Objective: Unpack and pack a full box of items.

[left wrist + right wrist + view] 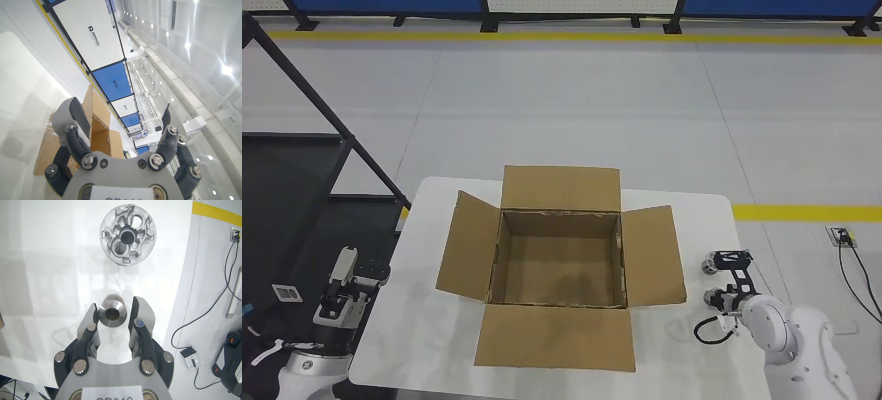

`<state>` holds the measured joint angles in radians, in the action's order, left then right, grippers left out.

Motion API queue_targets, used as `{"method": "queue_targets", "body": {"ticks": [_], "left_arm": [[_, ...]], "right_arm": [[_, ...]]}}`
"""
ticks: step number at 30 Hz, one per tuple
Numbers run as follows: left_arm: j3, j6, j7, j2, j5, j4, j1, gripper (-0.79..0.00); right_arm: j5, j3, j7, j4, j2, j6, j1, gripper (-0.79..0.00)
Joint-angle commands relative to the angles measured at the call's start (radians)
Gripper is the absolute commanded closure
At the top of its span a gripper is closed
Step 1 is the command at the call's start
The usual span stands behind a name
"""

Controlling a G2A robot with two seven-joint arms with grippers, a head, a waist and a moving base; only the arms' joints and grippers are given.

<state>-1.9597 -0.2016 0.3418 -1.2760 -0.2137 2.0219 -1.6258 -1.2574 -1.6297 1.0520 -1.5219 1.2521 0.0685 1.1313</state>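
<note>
Box sits open mid-desk, flaps folded out so there's easy access from above. The inside looks empty, so I'd guess the unpacking is about done. Right gripper is down near the desk's right edge, jaws spread around an upright steel cylinder. One pad is about touching it and the other has a sliver of gap, so it's not clamped. Cast round part stands near it, toward the far edge. Left gripper hangs by the left edge, jaws wide apart and holding nothing, probably parked out of the way.
</note>
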Motion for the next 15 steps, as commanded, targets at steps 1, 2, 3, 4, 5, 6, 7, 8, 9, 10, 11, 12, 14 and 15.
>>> {"method": "queue_targets", "body": {"ticks": [1,2,3,4,5,6,7,8,9,10,11,12,14,15], "left_arm": [[0.000,0.000,0.000,0.000,0.000,0.000,0.000,-0.785],[0.000,0.000,0.000,0.000,0.000,0.000,0.000,-0.785],[0.000,0.000,0.000,0.000,0.000,0.000,0.000,-0.785],[0.000,0.000,0.000,0.000,0.000,0.000,0.000,-0.785],[0.000,0.000,0.000,0.000,0.000,0.000,0.000,-0.785],[0.000,0.000,0.000,0.000,0.000,0.000,0.000,-0.785],[0.000,0.000,0.000,0.000,0.000,0.000,0.000,-0.785],[0.000,0.000,0.000,0.000,0.000,0.000,0.000,-0.785],[0.000,0.000,0.000,0.000,0.000,0.000,0.000,-0.785],[0.000,0.000,0.000,0.000,0.000,0.000,0.000,-0.785],[0.000,0.000,0.000,0.000,0.000,0.000,0.000,-0.785],[0.000,0.000,0.000,0.000,0.000,0.000,0.000,-0.785],[0.000,0.000,0.000,0.000,0.000,0.000,0.000,-0.785],[0.000,0.000,0.000,0.000,0.000,0.000,0.000,-0.785]], "right_arm": [[0.002,-0.003,0.002,-0.004,-0.002,-0.001,0.001,-0.382],[0.002,-0.005,0.000,-0.012,-0.003,-0.002,0.004,-0.391],[0.008,-0.011,-0.007,-0.024,-0.004,-0.001,0.009,-0.391],[0.020,-0.022,-0.019,-0.043,-0.005,-0.004,0.017,-0.388],[0.036,-0.036,-0.034,-0.072,-0.006,-0.009,0.030,-0.388],[0.063,-0.054,-0.056,-0.110,-0.007,-0.010,0.047,-0.391],[0.103,-0.076,-0.084,-0.156,-0.007,-0.007,0.070,-0.446],[0.149,-0.100,-0.118,-0.204,-0.007,0.000,0.096,-0.671],[0.210,-0.120,-0.148,-0.252,-0.007,0.024,0.123,-0.785],[0.281,-0.137,-0.173,-0.292,-0.007,0.067,0.149,-0.785],[0.345,-0.154,-0.186,-0.318,-0.008,0.109,0.168,-0.785],[0.405,-0.166,-0.193,-0.333,-0.009,0.153,0.178,-0.785],[0.540,-0.171,-0.185,-0.324,-0.013,0.270,0.172,-0.785],[0.607,-0.165,-0.160,-0.300,-0.017,0.335,0.155,-0.785]]}}
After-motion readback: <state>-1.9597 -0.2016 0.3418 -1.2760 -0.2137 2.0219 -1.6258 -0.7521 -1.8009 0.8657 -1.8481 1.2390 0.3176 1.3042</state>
